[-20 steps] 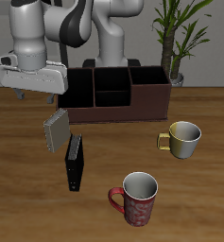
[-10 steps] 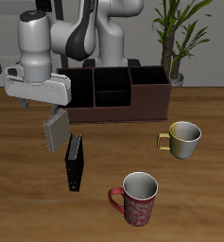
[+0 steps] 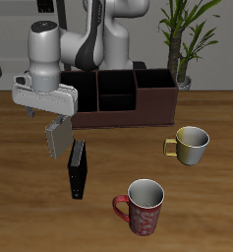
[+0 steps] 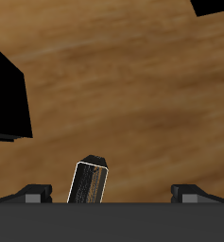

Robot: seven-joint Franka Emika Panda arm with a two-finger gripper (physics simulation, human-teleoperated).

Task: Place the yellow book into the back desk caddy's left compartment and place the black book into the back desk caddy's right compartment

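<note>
Fingers [image 3: 51,117] spread above yellow book [image 3: 59,135].

Greyish yellow book [image 3: 57,136] stands beside upright black book [image 3: 78,168], before the reddish-brown back desk caddy [image 3: 123,96].

The exterior view looks down from in front of the robot and above it, far enough off to take in much of the table [image 3: 20,212], the caddy [image 3: 123,98] at the back, both mugs and the arm. The wrist view sits on the gripper [image 4: 107,194] and looks straight down at the wood from close by, its finger bases along one edge, turned half round against the exterior view. Both views share the patch of table under the gripper [image 3: 49,126], the yellow book [image 3: 57,136] [image 4: 89,181] seen end-on from the wrist, and the black book [image 3: 79,167] [image 4: 8,95].
</note>
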